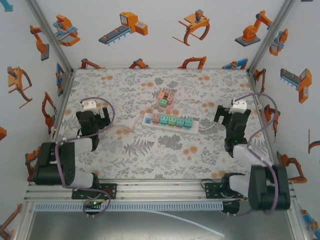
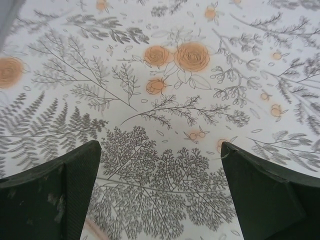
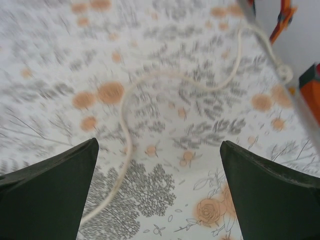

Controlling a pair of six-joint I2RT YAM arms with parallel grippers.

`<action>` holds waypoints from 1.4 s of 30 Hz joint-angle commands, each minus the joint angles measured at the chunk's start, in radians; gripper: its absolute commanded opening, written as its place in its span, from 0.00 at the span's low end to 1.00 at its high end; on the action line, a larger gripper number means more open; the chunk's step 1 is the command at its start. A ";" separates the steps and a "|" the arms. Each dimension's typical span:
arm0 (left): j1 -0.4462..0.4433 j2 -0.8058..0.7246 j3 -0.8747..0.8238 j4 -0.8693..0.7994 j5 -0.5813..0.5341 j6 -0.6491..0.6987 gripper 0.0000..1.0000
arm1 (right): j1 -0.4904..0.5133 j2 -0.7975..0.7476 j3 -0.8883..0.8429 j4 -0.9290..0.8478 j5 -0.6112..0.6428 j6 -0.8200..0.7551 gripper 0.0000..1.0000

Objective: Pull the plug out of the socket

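Plugs [image 1: 172, 120], small rigid coloured blocks, stand in a row on the white power strip [image 1: 147, 120] mid-bench [image 1: 150, 160]. They are probably light but tightly seated, so pinch one across its sides. Left gripper [image 1: 94, 114] and right gripper [image 1: 234, 116] hover spread wide and empty, one on either side.

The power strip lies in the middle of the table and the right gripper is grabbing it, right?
No. The power strip does lie there, but the right gripper is open and empty, apart from it; the top view shows this.
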 commanded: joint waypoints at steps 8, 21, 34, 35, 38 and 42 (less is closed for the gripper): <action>-0.089 -0.374 0.300 -0.772 -0.108 -0.569 0.97 | 0.013 -0.250 0.183 -0.332 -0.419 -0.134 0.96; -0.389 -0.001 0.635 -0.994 0.245 -0.600 0.95 | 0.249 0.071 0.486 -0.947 -0.824 -1.034 0.93; -0.396 0.328 0.770 -1.019 0.400 -0.568 0.87 | 0.260 0.491 0.692 -1.068 -0.840 -1.099 0.69; -0.396 0.344 0.777 -1.019 0.396 -0.568 0.87 | 0.259 0.508 0.692 -1.047 -0.849 -1.097 0.66; -0.395 0.380 0.791 -1.015 0.379 -0.573 0.86 | 0.260 0.551 0.695 -1.005 -0.873 -1.097 0.59; -0.394 0.420 0.806 -1.002 0.365 -0.579 0.82 | 0.260 0.599 0.714 -1.010 -0.893 -1.097 0.52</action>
